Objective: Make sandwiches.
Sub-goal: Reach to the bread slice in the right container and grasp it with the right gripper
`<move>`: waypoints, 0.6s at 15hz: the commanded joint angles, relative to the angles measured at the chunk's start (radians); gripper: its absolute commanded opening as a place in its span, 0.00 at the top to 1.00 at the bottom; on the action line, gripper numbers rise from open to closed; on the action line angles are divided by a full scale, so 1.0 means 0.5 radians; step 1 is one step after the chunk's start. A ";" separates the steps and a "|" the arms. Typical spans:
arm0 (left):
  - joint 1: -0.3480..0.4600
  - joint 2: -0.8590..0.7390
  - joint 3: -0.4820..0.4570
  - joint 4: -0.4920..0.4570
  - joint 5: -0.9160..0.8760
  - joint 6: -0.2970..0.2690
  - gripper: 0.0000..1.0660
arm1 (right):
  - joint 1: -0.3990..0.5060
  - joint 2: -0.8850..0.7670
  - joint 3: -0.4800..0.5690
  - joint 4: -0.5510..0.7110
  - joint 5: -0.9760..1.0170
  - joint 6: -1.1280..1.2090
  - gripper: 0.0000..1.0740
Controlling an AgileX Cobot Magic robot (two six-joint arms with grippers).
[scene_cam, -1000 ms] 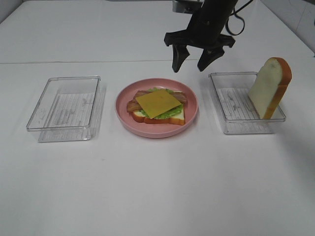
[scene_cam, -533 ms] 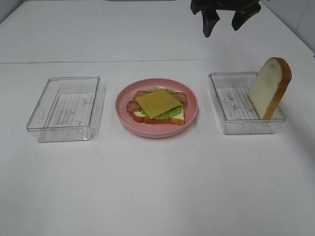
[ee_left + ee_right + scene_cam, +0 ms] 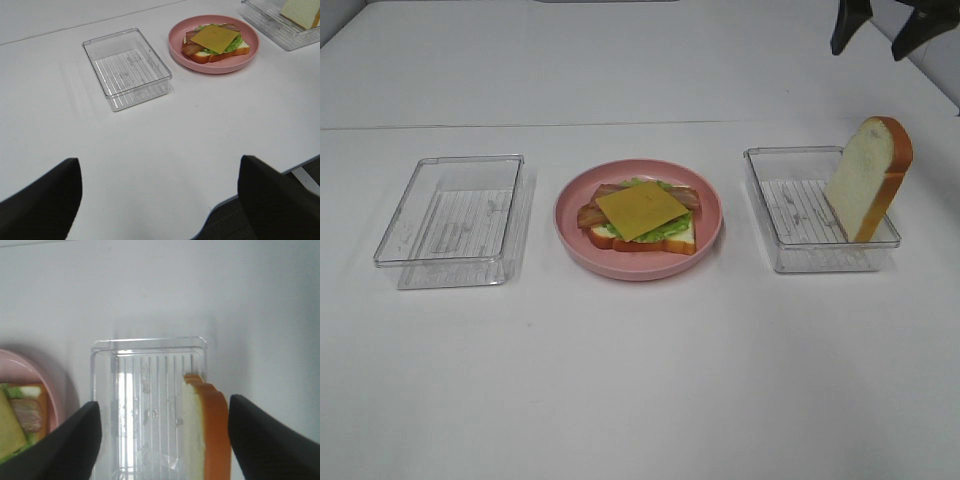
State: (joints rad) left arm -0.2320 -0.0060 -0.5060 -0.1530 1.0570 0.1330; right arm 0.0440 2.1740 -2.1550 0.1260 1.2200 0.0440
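Pink plate (image 3: 572,222) at mid counter (image 3: 640,380), carrying the open stack: bread slice (image 3: 682,238), lettuce (image 3: 670,226), bacon (image 3: 592,213), cheese (image 3: 642,209) on top. Second bread slice (image 3: 866,178) propped upright in right clear tray (image 3: 790,255), below and in front of the raised right end effector (image 3: 878,28), jaws wide, empty. Left end effector (image 3: 160,200) spread wide, holding nothing, well apart from left clear tray (image 3: 410,250).
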 commanded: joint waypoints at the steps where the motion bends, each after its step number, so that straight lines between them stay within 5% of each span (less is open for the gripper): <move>1: -0.002 -0.042 0.010 -0.002 -0.018 -0.008 0.24 | -0.102 -0.022 0.150 0.010 0.142 -0.020 0.37; 9: -0.002 -0.042 0.010 -0.002 -0.018 -0.006 0.24 | -0.124 -0.092 0.560 -0.004 0.140 -0.110 0.37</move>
State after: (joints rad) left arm -0.2320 -0.0060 -0.5060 -0.1530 1.0570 0.1330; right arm -0.0120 2.1370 -1.8790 0.1260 1.2190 -0.0080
